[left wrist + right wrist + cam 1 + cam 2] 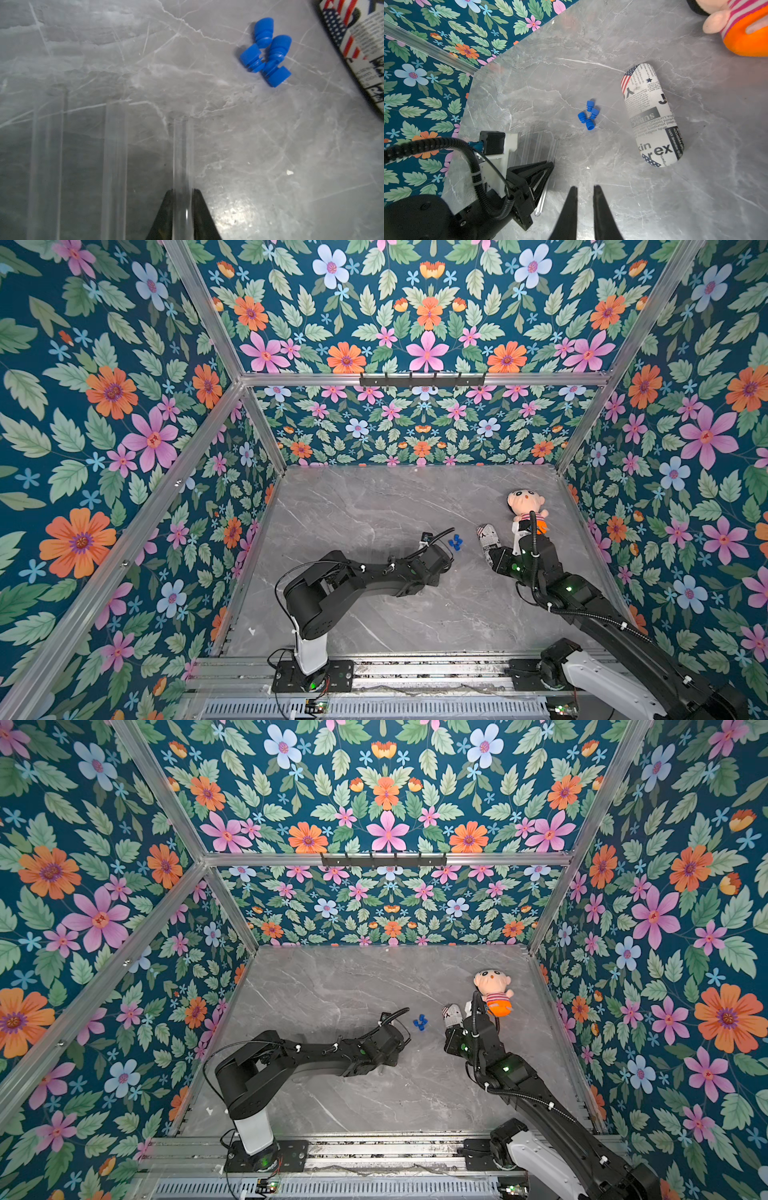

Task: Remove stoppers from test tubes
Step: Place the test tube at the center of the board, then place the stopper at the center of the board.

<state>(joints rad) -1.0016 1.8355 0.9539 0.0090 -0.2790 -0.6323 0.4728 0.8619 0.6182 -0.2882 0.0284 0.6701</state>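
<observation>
Several blue stoppers (pixel 266 54) lie loose in a small heap on the marble, also visible in both top views (pixel 456 542) (pixel 420 1023) and the right wrist view (pixel 588 115). Three clear test tubes show in the left wrist view, side by side with bare ends. My left gripper (pixel 182 190) is shut on one test tube (pixel 182 153); the other two (pixel 115 166) (pixel 46 155) lie beside it. The right wrist view shows the left gripper (pixel 550 164) low over the tubes (pixel 537 145). My right gripper (pixel 584 187) hovers shut and empty, nearer than the heap.
A newsprint-patterned case (pixel 485 541) (pixel 652 114) lies just right of the stoppers, close to the right arm. A plush doll (pixel 525 506) (pixel 492 990) sits behind it near the right wall. Floral walls enclose the grey marble table (pixel 374 497).
</observation>
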